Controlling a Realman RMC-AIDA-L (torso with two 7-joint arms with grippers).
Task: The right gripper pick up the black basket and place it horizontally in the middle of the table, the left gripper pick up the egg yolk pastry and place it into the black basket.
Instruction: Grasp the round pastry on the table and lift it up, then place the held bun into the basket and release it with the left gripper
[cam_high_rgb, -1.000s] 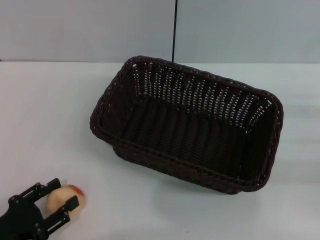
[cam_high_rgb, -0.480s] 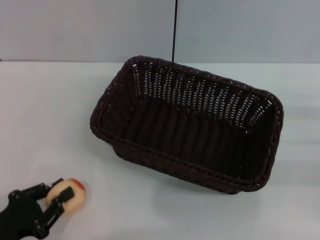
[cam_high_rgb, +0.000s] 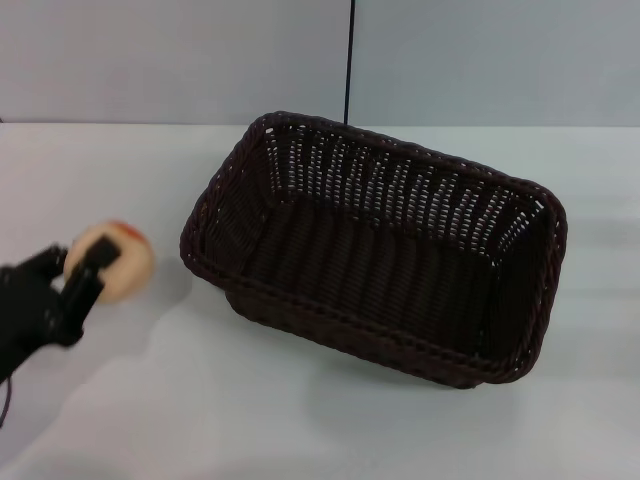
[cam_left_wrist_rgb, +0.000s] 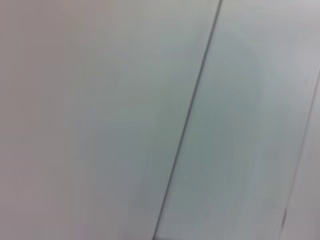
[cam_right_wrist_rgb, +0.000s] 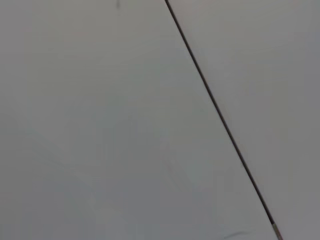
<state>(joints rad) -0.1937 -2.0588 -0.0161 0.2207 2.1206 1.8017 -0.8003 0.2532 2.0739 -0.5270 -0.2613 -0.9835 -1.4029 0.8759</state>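
The table (cam_high_rgb: 120, 420) is a plain white top that fills the lower part of the head view and meets a pale grey wall (cam_high_rgb: 180, 60) behind it; a thin dark vertical line (cam_high_rgb: 349, 60) runs down that wall to just behind the basket. The black basket (cam_high_rgb: 375, 250) rests on the table right of centre, turned at a slant, its long braided rim running from upper left down to lower right, its open mouth facing up and nothing lying inside it. At the left edge of the head view the left gripper (cam_high_rgb: 85, 268) is raised above the table, its black fingers clenched around the egg yolk pastry (cam_high_rgb: 112, 262), which is lifted clear of the surface and casts a soft shadow on the white top below it. The pastry sits left of the basket's near left corner, close to it yet apart, with its orange-red patch facing upward. Both wrist views show only pale wall with a thin dark line. The right gripper appears in none of the views.
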